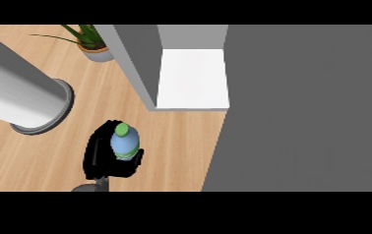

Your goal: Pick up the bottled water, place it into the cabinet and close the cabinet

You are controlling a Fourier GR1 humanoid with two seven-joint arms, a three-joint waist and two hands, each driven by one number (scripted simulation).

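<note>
Holding the bottle (125, 140) wrapped in my left hand (102, 154); cabinet (193, 78) open, so placing and closing are left.

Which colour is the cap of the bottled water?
Green; the cap shows in the head view.

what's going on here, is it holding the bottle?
Yes. The left hand is curled round the bottled water, green cap up, over the wooden floor. The cabinet stands open ahead, its white shelf bare, door swung out to the right. The bottle isn't inside yet. The right hand isn't in view.
</note>
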